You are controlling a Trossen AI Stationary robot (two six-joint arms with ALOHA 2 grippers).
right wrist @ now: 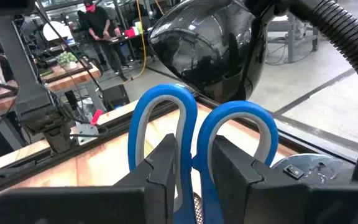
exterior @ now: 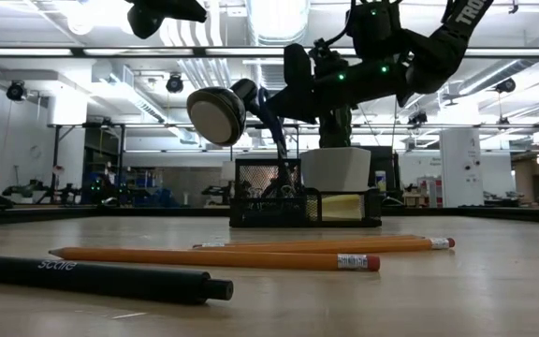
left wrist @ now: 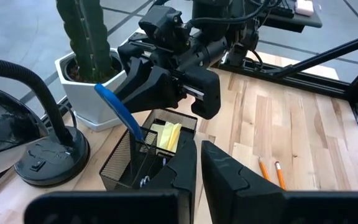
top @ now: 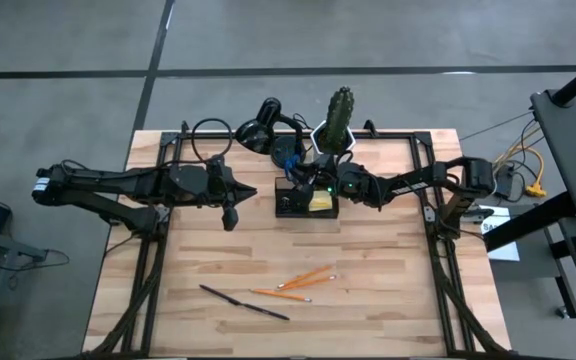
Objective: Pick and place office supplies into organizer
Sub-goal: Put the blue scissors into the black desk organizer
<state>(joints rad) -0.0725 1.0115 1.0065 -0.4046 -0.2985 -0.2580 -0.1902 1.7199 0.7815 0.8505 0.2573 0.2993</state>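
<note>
Behind the wooden surface (top: 368, 300) it's a big open workshop with ceiling lights. Right claw (right wrist: 191, 162) is over the organizer (top: 306, 200), pinching the scissors (right wrist: 197, 124) between the handle loops, blades down in the mesh part. Sticky pad (left wrist: 168, 135) sits in the other compartment. Left claw (top: 231, 215) hangs closed just beside, empty. Pencils (top: 298, 285) and pen (exterior: 92, 277), marked "scute"-ish, lie near the front edge.

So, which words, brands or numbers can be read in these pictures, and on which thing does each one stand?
"TRO": white letters on the right arm, cut off by the low view's top edge.
Pale print on the dark pen: blurred, roughly "scute".
Orange pencils, blue-handled scissors, black organizer: no readable text.
</note>
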